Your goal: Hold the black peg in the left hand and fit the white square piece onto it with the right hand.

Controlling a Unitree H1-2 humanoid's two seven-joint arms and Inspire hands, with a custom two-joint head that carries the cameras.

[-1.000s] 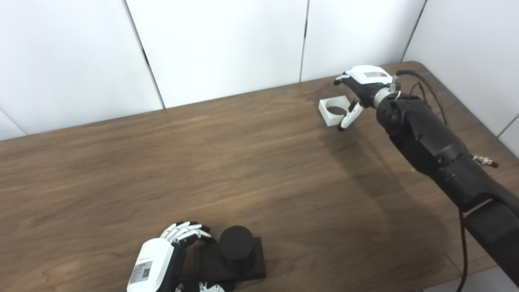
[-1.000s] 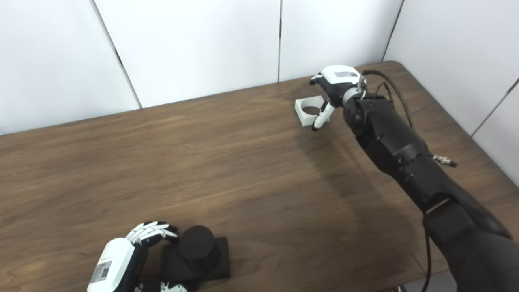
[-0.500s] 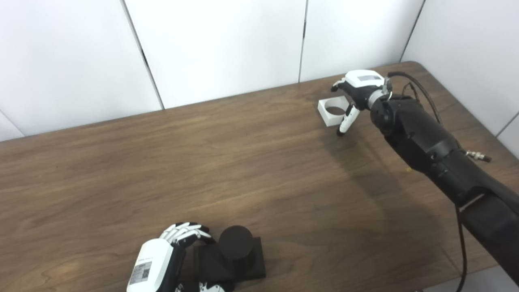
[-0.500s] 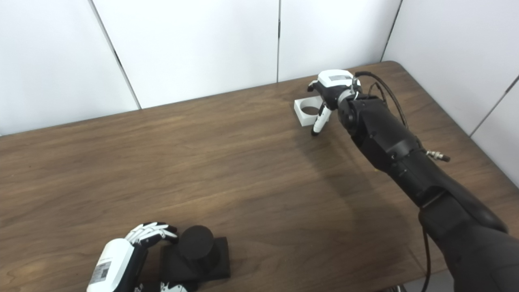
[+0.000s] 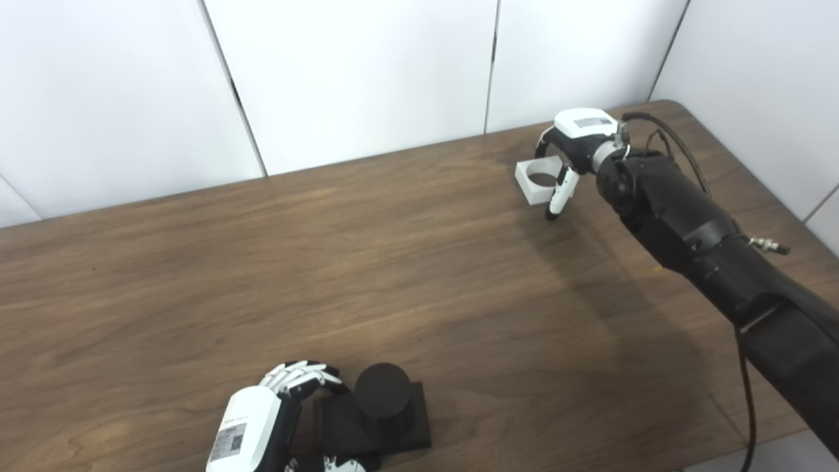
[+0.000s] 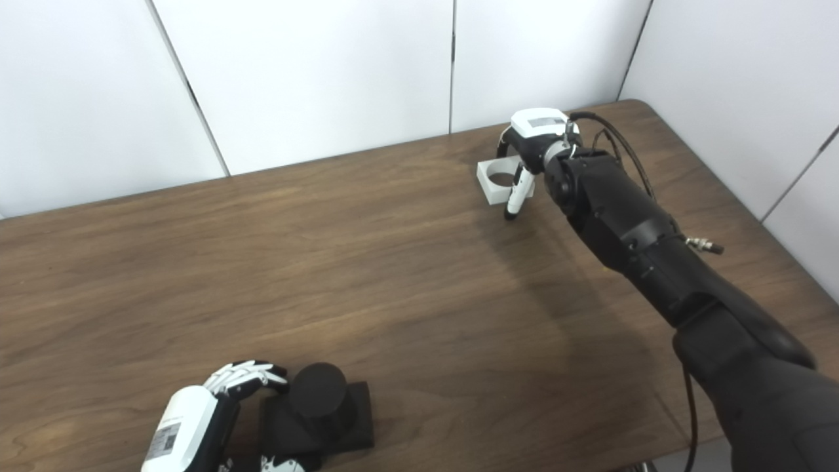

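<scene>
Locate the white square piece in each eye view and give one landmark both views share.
Left eye view: white square piece upper right, on the table by the right hand.
Right eye view: same piece right of centre, upper part.
Shared landmark: the black peg at bottom, beside the left hand.

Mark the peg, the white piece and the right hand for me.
peg (image 5: 382,391), left eye view, on its round top.
white piece (image 5: 528,187), left eye view, on its front wall, left of the hole.
right hand (image 6: 532,136), right eye view, on the white back of the hand.
</scene>
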